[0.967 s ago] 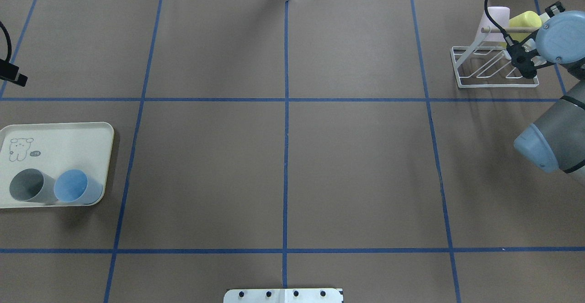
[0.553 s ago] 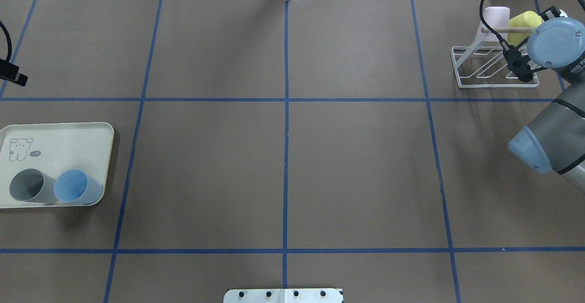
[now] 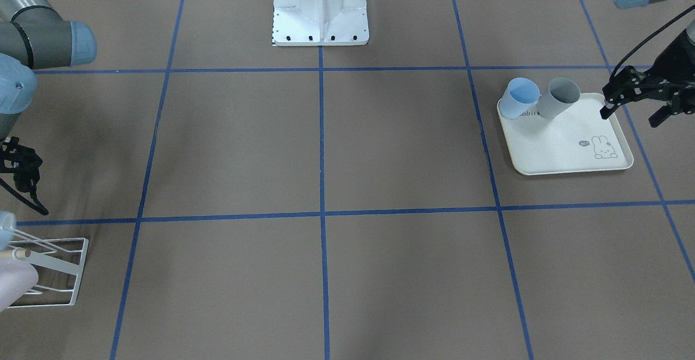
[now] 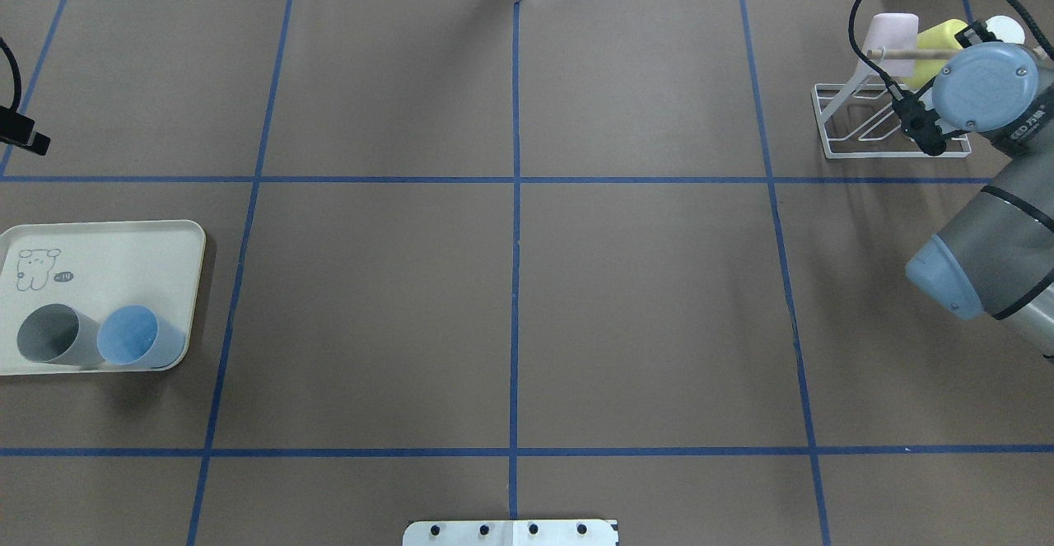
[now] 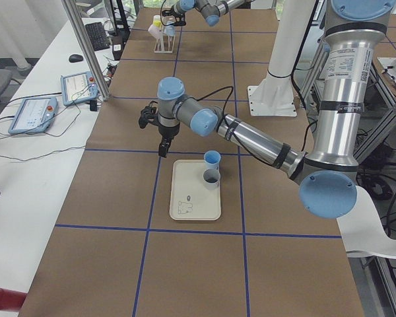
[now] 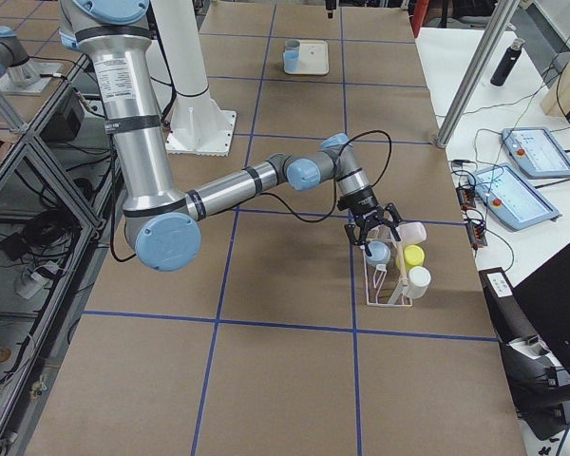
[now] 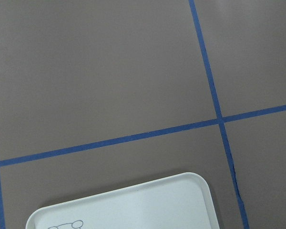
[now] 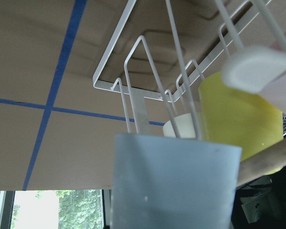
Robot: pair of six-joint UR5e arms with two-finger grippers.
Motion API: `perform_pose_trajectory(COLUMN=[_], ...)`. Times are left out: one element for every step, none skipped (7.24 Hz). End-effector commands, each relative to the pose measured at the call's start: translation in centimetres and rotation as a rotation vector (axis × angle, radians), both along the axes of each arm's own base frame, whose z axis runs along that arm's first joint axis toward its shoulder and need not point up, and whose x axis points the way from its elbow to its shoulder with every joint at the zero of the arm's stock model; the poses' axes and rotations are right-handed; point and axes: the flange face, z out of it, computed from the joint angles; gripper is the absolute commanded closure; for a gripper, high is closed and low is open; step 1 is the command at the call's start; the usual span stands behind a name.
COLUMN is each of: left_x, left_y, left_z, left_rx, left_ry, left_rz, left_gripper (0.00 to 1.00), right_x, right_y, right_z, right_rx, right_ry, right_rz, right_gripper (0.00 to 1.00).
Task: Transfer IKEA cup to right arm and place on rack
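On wire rack, tapered cups, seemingly plastic

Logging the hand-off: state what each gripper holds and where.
Left gripper: nothing, open near the tray. Right gripper: a pale blue cup sits right by it at the rack; whether it is gripped cannot be told.

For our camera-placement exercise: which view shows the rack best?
Exterior right: the rack shows almost whole. Overhead, the right arm covers part; front-facing crops it at the edge; exterior left, tiny; the right wrist sees only close rails; the left wrist, nothing.
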Motion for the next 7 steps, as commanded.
perform_pose_trajectory(left_x=[0.0,0.0,-0.2,-0.2,-0.3,-0.3,-0.3], left_y=[0.0,0.0,0.1,0.1,0.2,0.3,0.3], left_z=[0.1,0.0,-0.1,-0.3,-0.6,-0.8,-1.1], left_rx=[0.000,0.004,0.008,0.011,0.025,0.028,0.030], left_ry=[-0.001,0.000,-0.006,-0.008,-0.006,-0.004,-0.001], left_rz=[0.002,0.003,-0.005,-0.007,-0.005,-0.006,-0.009], left_gripper=[0.00,0.00,0.00,0.00,0.00,0.00,0.00], right_x=[-0.6,-1.0,-1.2,-1.6,-1.8,-2.4,-2.8], right_y=[-0.9,-1.5,-1.0,0.2,1.4,2.9,4.2], right_z=[-2.3,-4.6,-7.5,-9.7,-12.0,-14.0,-16.1], right_rx=[0.032,0.061,0.084,0.067,0.042,-0.039,-0.113], right_ry=[-0.026,-0.060,-0.157,-0.314,-0.482,-0.689,-0.865], right_rz=[0.002,0.006,0.026,0.066,0.146,0.255,0.336], right_gripper=[0.05,0.05,0.05,0.05,0.05,0.05,0.03])
